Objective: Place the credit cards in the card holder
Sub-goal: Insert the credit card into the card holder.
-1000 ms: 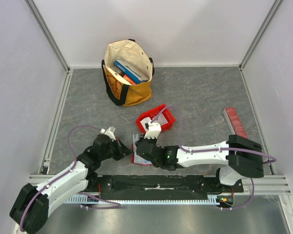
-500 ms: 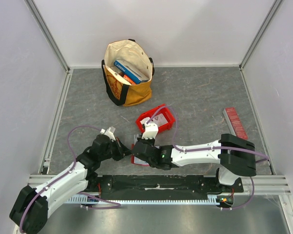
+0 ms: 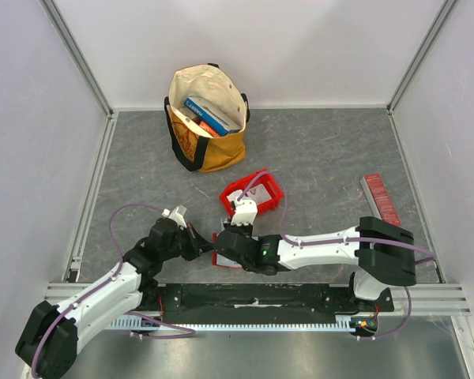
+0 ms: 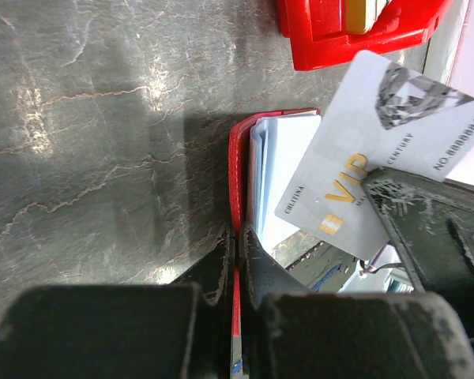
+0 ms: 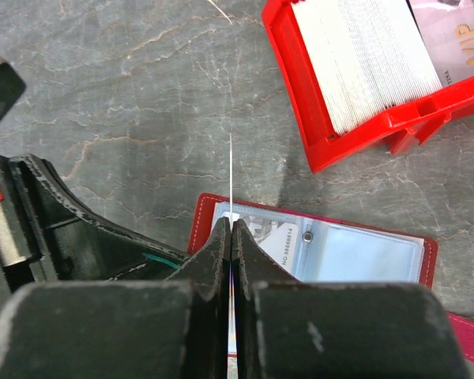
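Card holder (image 5: 355, 253), mostly hidden from above, is pinched by left hand (image 4: 237, 237); right hand (image 5: 231, 229) clamps credit card (image 4: 355, 150).

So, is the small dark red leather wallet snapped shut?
No, the wallet lies open on the grey table, its pale clear card slots facing up.

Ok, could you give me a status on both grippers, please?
Left gripper shut on card holder edge. Right gripper shut on a credit card, poised at the open holder. Nothing blocking.
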`<control>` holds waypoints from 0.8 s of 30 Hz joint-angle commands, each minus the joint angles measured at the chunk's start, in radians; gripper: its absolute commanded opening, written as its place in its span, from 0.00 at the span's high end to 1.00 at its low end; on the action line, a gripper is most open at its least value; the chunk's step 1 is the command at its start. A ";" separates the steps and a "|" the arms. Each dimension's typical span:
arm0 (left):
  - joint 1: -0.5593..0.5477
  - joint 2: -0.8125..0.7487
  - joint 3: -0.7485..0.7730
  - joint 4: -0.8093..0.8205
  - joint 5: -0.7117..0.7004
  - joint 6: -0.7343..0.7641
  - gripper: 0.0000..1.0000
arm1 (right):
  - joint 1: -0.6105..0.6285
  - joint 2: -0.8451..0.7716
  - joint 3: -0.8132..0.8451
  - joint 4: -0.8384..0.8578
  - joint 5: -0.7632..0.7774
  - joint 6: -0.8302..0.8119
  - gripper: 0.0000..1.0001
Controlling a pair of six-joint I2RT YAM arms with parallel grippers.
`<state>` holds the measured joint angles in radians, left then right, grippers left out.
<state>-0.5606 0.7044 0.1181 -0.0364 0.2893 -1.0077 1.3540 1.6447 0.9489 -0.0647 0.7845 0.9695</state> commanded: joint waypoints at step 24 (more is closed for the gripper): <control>-0.002 -0.014 0.000 0.003 0.005 -0.029 0.98 | -0.015 0.043 0.080 -0.024 0.022 -0.035 1.00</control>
<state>-0.5606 0.6975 0.1181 -0.0505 0.2890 -1.0084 1.3437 1.6859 0.9848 -0.0441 0.7643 0.9413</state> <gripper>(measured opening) 0.026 0.009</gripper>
